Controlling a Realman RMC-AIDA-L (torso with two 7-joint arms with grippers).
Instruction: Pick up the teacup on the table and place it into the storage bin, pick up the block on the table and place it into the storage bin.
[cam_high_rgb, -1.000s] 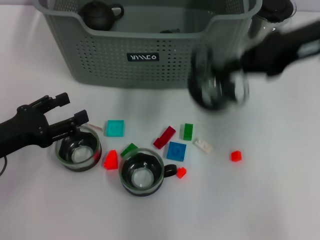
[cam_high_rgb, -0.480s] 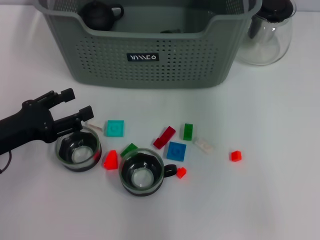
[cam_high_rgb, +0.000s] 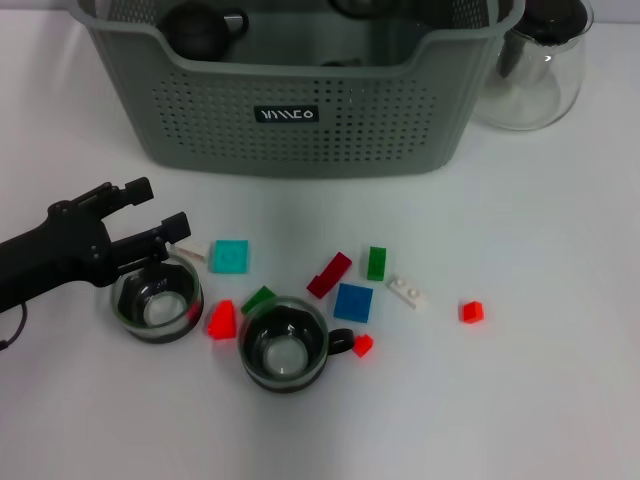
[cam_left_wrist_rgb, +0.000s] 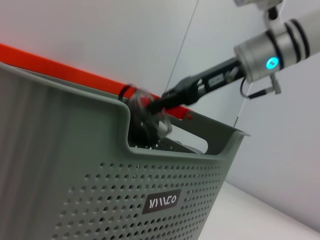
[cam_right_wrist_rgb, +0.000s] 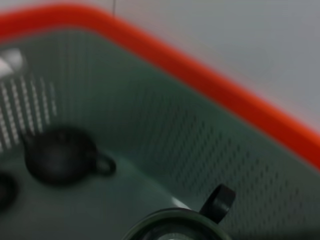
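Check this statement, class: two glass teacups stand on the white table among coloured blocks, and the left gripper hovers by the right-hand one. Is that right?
Not quite. The head view shows the left gripper by the left-hand teacup, not the right-hand teacup. Both stand on the table among coloured blocks.

Storage bin (cam_high_rgb: 300, 110) behind — two teacups (cam_high_rgb: 285, 345), blocks (cam_high_rgb: 352, 301) (scattered) in front.

The large grey-green plastic storage bin (cam_high_rgb: 290, 110) looks matt, its walls perforated with small holes. The two clear glass teacups (cam_high_rgb: 157, 300) with dark bases shine glossy on the smooth white table (cam_high_rgb: 540, 380), and the clear glass jug (cam_high_rgb: 535, 75) glints too. The small coloured plastic blocks (cam_high_rgb: 352, 301) look smooth.
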